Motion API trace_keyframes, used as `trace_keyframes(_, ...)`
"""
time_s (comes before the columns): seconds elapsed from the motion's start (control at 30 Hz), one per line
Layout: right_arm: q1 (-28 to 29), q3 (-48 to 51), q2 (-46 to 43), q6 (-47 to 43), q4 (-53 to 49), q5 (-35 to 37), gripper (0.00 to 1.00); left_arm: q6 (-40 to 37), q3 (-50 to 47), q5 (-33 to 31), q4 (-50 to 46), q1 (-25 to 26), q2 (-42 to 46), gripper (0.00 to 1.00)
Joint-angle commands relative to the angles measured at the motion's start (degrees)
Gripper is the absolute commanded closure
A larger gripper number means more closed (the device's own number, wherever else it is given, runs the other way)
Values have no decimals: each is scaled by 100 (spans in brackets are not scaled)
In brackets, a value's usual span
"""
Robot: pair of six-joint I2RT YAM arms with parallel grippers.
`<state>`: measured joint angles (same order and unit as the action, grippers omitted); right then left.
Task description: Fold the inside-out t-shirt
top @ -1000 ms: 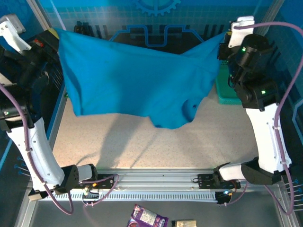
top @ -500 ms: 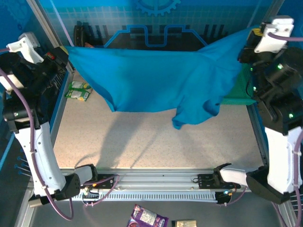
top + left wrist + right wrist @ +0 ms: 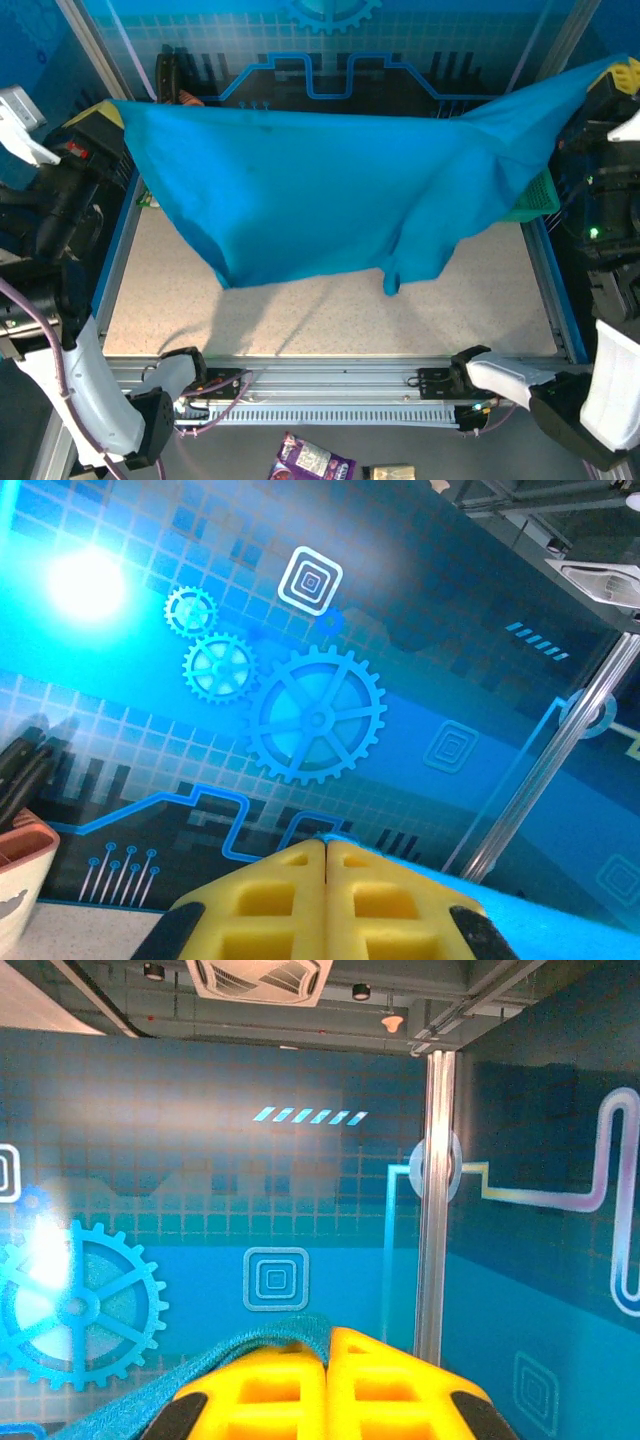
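Left arm reared up and out past the table's left edge, left gripper (image 3: 100, 115) clamped on one corner of the inside-out t-shirt (image 3: 320, 190), its yellow pads (image 3: 270, 890) pressed tight together. The shirt is stretched wide in the air above the table's far half, lower edge sagging, a small tail drooping near the middle. Right arm raised at far right, right gripper (image 3: 620, 75) pinched shut on the opposite corner. Below, a speckled beige table (image 3: 300, 310); a green mesh basket (image 3: 535, 195) peeks from under the cloth; a blue gear-patterned wall (image 3: 330, 12) stands behind.

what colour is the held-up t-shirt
The t-shirt is plain blue, no print; best seen from the top external view.
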<state>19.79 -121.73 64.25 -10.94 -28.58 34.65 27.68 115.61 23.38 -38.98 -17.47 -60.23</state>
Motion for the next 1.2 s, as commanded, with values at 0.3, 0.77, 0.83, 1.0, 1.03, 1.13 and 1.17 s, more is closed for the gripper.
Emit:
trace_keyframes(0.3, -804, 911, 2032, 535, 320, -545, 100, 477, -2534, 417, 1747, 376, -1540, 100)
trace_keyframes(0.77, -1158, -1027, 5528, 1436, -893, -1891, 80, -51, -1553, -541, 1460, 1060, -4617, 75)
trace_keyframes(0.83, -1102, -1141, 5588, 1551, -1363, -1971, 59, -222, -1313, -701, 1130, 1118, -4726, 56)
trace_keyframes(1.0, -813, 189, 4767, 1773, -1309, -2131, 51, -680, -1613, -1190, 673, 1261, -4297, 49)
trace_keyframes(1.03, -742, 563, 4543, 1856, -1238, -2247, 51, -788, -1742, -1315, 546, 1302, -4152, 49)
trace_keyframes(1.13, -525, 1569, 3997, 2193, -1053, -2779, 51, -947, -2452, -1693, 323, 1490, -3618, 51)
trace_keyframes(1.17, -444, 1833, 3867, 2289, -1009, -2973, 51, -968, -2718, -1839, 277, 1574, -3431, 52)
